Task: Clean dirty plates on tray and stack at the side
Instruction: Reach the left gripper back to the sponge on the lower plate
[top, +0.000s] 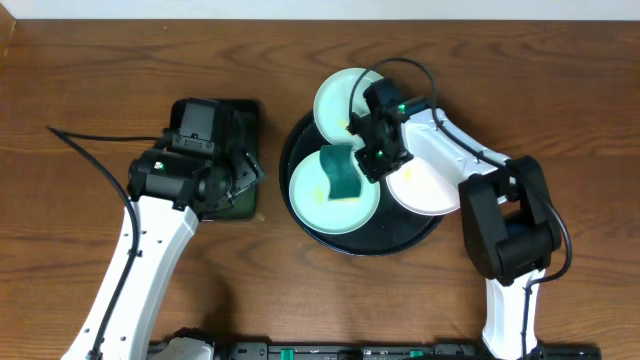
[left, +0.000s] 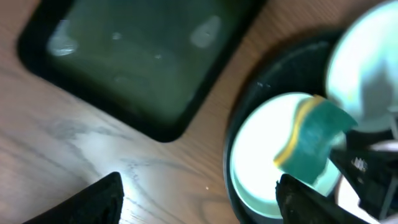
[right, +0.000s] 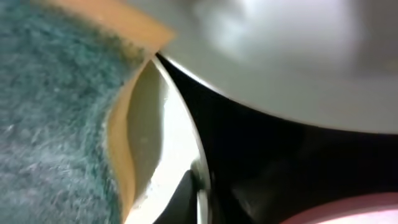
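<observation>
Your right pincer is pinched closed on the rim of the front mint plate, left pincer spread wide over the counter, so next you scrub that plate.

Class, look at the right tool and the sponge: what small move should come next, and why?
Probably wipe the sponge across the mint plate beneath it. The right tool is shut on the plate's rim, though its hold is unclear, and the plate sits on the tray, not yet stacked.
</observation>
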